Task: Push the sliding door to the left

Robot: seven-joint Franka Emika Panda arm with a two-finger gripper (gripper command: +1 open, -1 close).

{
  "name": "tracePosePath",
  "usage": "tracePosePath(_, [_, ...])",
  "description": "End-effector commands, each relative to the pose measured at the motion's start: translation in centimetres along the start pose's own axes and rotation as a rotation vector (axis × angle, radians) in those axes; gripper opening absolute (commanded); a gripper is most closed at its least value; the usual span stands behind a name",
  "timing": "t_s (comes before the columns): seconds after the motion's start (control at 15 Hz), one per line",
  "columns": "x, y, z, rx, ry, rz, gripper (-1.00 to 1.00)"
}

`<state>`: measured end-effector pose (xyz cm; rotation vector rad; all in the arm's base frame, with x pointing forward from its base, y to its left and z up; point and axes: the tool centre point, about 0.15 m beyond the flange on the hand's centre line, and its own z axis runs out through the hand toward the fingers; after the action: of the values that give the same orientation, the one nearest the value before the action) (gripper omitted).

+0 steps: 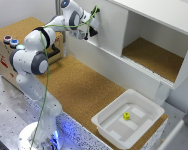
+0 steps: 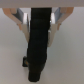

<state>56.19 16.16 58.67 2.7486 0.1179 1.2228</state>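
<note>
Up against the sliding door (image 1: pixel 106 27) with the gripper (image 1: pixel 88 33), high on the white cabinet along the back of the cork-topped table (image 1: pixel 79 85). Door panel covering the part of the cabinet toward the exterior view's left, with the compartment toward the exterior view's right standing open on a brown cork floor. From the wrist view, a close look at the black bar handle (image 2: pixel 39 45) running down the middle of the picture against the white sliding door — one silver finger (image 2: pixel 23 21) on each side of it, set just wider than the bar. Straddling the handle, then, though whether either pad actually presses on it cannot be told from the blur. White arm (image 1: pixel 34 55) bent back over the table from its base at the near corner, a green cable (image 1: pixel 46 75) trailing along it. Wooden box (image 1: pixel 6 52) with round buttons at the exterior view's left. Near the front edge, a white plastic tub (image 1: pixel 106 122) — a small yellow object (image 1: pixel 126 116) lying inside it, the tub close to the cabinet.
</note>
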Motion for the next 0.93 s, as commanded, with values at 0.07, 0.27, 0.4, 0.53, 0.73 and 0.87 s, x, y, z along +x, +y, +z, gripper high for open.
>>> tracePosePath(0.07, [-0.8,-5.9,0.1,-0.048,0.055,-0.015,-1.0])
tracePosePath(0.27, [-0.6,-4.4,-2.7,-0.064,0.09,0.038,1.0])
tracePosePath(0.4, [-1.7,-3.1,-4.1,-0.075,0.076,0.057,1.0])
tracePosePath(0.53, [-2.9,-2.4,-5.1,-0.078,0.052,0.079,1.0])
tracePosePath(0.73, [-4.3,-1.4,-6.0,-0.098,0.023,0.105,1.0])
tracePosePath(0.87, [-5.1,-0.6,-6.2,-0.115,0.008,0.115,1.0])
